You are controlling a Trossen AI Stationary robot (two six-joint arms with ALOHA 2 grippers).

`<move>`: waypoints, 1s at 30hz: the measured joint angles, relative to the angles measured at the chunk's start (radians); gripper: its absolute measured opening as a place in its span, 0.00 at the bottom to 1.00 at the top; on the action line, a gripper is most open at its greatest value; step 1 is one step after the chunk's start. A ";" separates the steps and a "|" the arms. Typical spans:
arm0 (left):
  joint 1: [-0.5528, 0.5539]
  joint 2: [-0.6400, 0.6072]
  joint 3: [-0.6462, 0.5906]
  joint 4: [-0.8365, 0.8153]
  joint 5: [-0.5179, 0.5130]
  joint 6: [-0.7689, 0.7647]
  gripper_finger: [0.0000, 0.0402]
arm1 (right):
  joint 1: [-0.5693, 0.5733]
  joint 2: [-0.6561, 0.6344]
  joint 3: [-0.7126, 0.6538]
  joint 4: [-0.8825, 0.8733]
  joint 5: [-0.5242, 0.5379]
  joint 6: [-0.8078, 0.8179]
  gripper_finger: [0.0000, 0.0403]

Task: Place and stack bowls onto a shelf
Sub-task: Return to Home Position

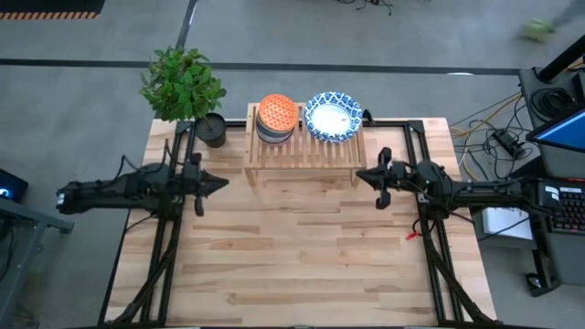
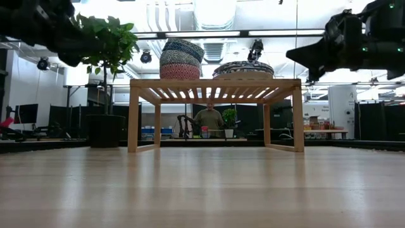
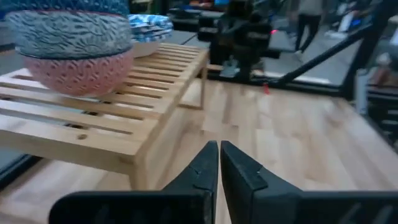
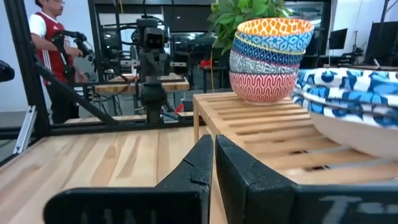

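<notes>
The wooden shelf (image 1: pixel 302 157) stands at the back of the bench (image 1: pixel 292 256). On its left half sits a stack of four small bowls (image 1: pixel 277 117), the orange one on top. Just beside it, on the right half, sits a stack of wide blue-and-white bowls (image 1: pixel 333 116). The left pincer (image 1: pixel 222 183) hangs by the shelf's left end, fingers pressed together, holding nothing. The right pincer (image 1: pixel 360 174) hangs by its right end, fingers together and empty too.

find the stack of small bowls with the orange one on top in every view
high view: small-bowl stack on the shelf's left half.
low view: stack atop the shelf, left of centre.
left wrist view: stack on the shelf's near end, upper bowls cut off.
right wrist view: whole stack on the shelf, beyond the wide blue-rimmed bowls.
shared landmark: the shelf under it.
</notes>
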 joint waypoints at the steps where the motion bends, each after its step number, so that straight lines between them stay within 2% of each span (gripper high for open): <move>1: 0.019 -0.022 -0.016 0.008 0.030 -0.001 0.00 | 0.000 -0.008 -0.010 0.000 0.000 0.000 0.02; 4: 0.062 -0.079 -0.061 0.052 0.068 0.000 0.00 | 0.000 -0.026 -0.033 0.000 0.000 0.006 0.02; 9: 0.078 -0.142 -0.159 0.088 0.072 -0.007 0.00 | 0.000 -0.033 -0.040 -0.001 0.000 0.000 0.02; 15: 0.078 -0.176 -0.320 0.282 0.129 -0.053 0.00 | -0.004 -0.030 -0.040 -0.017 0.000 -0.041 0.02; 21: 0.078 -0.148 -0.323 0.282 0.176 -0.020 0.00 | -0.032 -0.027 -0.040 -0.041 0.000 -0.057 0.02; 27: 0.080 -0.112 -0.323 0.288 0.098 0.004 0.00 | -0.040 -0.029 -0.040 -0.039 -0.008 -0.061 0.02; 30: 0.080 -0.096 -0.323 0.287 0.098 -0.004 0.00 | -0.040 -0.045 -0.041 -0.039 -0.034 -0.057 0.02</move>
